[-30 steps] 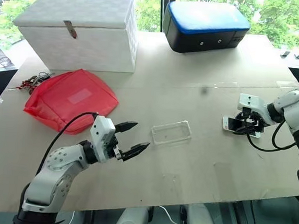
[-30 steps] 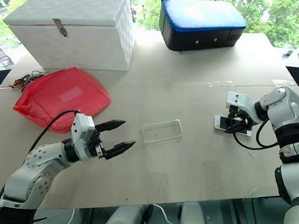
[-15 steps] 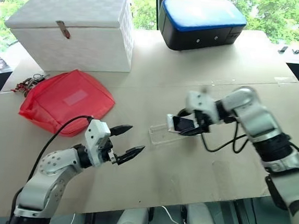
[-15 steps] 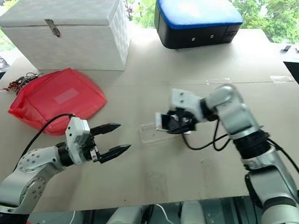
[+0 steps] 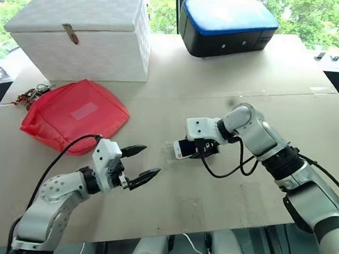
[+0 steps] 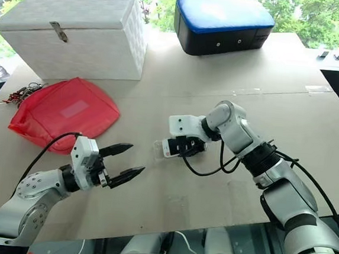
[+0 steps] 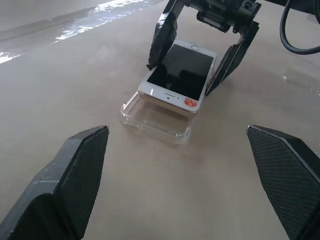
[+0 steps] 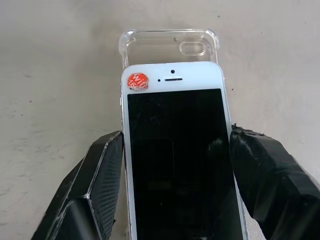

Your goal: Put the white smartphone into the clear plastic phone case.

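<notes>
Since carried leftward, white smartphone (right claw) over clear plastic phone case

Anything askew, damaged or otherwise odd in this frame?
Only the white smartphone: held by the right gripper, it sits tilted over the clear plastic phone case, not seated flat. A small red sticker marks its top corner. No damage visible.

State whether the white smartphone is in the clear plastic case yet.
Not in yet: the white smartphone, pinched by the right gripper, is tilted over the clear plastic case, whose far end stays uncovered.

White smartphone with black screen, red sticker; clear case.
</notes>
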`<state>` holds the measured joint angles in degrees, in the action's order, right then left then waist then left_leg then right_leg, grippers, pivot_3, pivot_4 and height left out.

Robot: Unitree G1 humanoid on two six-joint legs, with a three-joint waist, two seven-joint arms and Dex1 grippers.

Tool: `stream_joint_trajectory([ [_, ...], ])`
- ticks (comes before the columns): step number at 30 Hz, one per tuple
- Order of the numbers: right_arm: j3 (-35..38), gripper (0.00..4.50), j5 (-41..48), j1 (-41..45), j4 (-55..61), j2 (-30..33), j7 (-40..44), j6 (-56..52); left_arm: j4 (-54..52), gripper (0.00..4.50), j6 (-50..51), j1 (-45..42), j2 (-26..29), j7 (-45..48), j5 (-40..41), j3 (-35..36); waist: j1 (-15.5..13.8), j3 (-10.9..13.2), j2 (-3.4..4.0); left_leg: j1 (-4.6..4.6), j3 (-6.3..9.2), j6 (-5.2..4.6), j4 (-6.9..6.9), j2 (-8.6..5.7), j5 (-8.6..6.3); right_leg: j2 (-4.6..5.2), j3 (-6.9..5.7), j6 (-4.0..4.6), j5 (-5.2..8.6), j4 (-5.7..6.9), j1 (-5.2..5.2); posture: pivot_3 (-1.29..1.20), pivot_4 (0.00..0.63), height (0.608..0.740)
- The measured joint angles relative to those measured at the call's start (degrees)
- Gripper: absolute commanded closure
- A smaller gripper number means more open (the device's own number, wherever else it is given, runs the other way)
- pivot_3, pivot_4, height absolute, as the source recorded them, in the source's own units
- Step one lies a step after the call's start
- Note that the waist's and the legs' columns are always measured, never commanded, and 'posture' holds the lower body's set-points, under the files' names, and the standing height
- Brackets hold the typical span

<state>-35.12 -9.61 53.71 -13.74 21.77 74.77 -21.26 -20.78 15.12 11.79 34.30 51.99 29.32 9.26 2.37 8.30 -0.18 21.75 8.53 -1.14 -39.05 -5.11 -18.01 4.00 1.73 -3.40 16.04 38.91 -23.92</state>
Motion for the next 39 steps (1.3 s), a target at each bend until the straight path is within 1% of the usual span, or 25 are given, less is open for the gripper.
stream_joint_trajectory([
  [6, 0.0, 1.71, -0.4, 1.1, -2.1, -1.6, 0.0, -1.3, -0.2, 0.00, -0.5, 0.7, 0.0, -0.9, -0.1, 0.4, 0.1, 0.0, 0.01, -0.06, -0.05, 0.01, -0.01, 0.01, 0.00, -0.02, 0.03, 0.01, -0.01, 0.06, 0.01, 0.00, 0.150, 0.740],
  [17, -0.6, 1.72, -2.4, -0.3, -0.6, -1.6, -0.5, -0.6, -0.4, 0.00, -1.1, 0.4, -0.2, -1.2, -1.1, -0.1, 0.1, -0.1, 0.03, -0.17, -0.05, 0.01, 0.00, 0.02, 0.00, -0.02, 0.04, 0.01, -0.01, 0.05, 0.10, 0.00, 0.150, 0.740],
  [23, -0.6, 1.72, -4.0, -2.0, 1.6, -1.2, -1.3, 0.2, -0.4, 0.00, -1.6, -0.4, -0.6, -1.3, -1.3, -0.8, 0.0, -0.3, 0.03, -0.47, -0.09, 0.01, 0.07, 0.02, 0.00, -0.02, 0.09, 0.02, -0.01, 0.04, 0.34, 0.00, 0.150, 0.740],
  [27, -0.6, 1.72, -4.7, -1.9, 0.4, -2.0, -1.5, 0.1, 0.2, 0.00, -1.7, -0.4, -0.6, -1.3, -1.6, -0.8, 0.0, -0.4, 0.04, -0.99, -0.22, 0.01, 0.42, 0.02, 0.00, -0.02, 0.19, 0.02, 0.00, -0.01, 0.61, 0.00, 0.150, 0.740],
  [35, -0.9, 1.72, -4.6, -1.6, -0.8, -2.1, 1.9, 0.3, 0.3, 0.00, -1.9, -0.8, -0.9, -1.2, -2.3, -0.9, -0.2, -0.6, 0.09, -1.05, -0.22, 0.01, 0.55, 0.02, 0.00, -0.01, 0.28, 0.03, 0.00, -0.06, 0.64, 0.00, 0.150, 0.740],
  [39, -0.9, 1.72, -4.6, -1.4, -1.7, -2.7, 2.0, 0.3, 0.3, 0.00, -1.9, -0.5, -1.0, -1.4, -2.3, -0.9, -0.2, -0.6, 0.09, -1.07, -0.22, 0.01, 0.58, 0.02, 0.00, -0.01, 0.40, 0.03, 0.00, -0.07, 0.63, 0.00, 0.150, 0.740],
])
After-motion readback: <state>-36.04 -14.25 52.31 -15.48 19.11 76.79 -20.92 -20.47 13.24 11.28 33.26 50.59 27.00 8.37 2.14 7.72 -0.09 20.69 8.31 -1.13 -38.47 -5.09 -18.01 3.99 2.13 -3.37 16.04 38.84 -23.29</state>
